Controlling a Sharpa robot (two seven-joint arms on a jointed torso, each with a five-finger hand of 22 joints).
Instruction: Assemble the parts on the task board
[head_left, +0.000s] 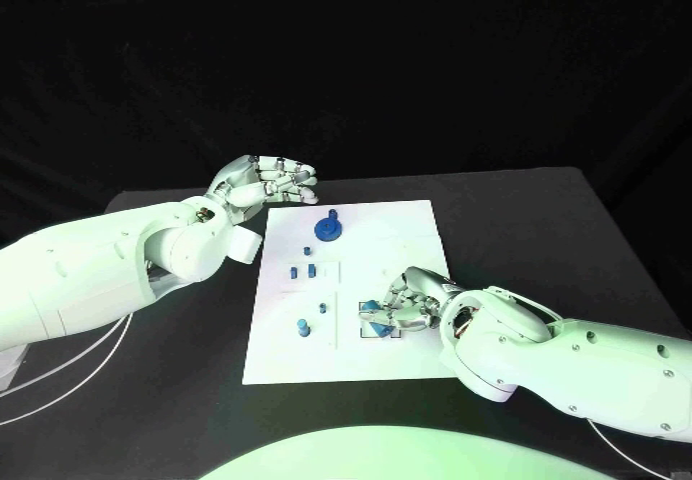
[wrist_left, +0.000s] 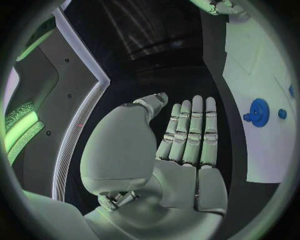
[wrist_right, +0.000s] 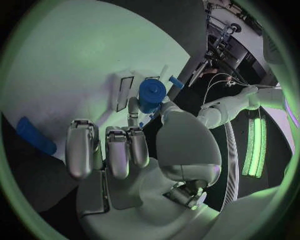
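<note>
The right hand (head_left: 408, 303) is held above the white task board (head_left: 382, 225), fingers pinching a blue cylinder part (wrist_right: 151, 95) there. The left hand (head_left: 268, 182) hovers off the board's far-left corner over the black counter (head_left: 548, 220), fingers straight and together, holding nothing. A blue gear part (head_left: 329, 229) stands near the board's far end.

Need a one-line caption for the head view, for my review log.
Right hand works a blue part at the white task board; left hand waits off its far corner.
</note>
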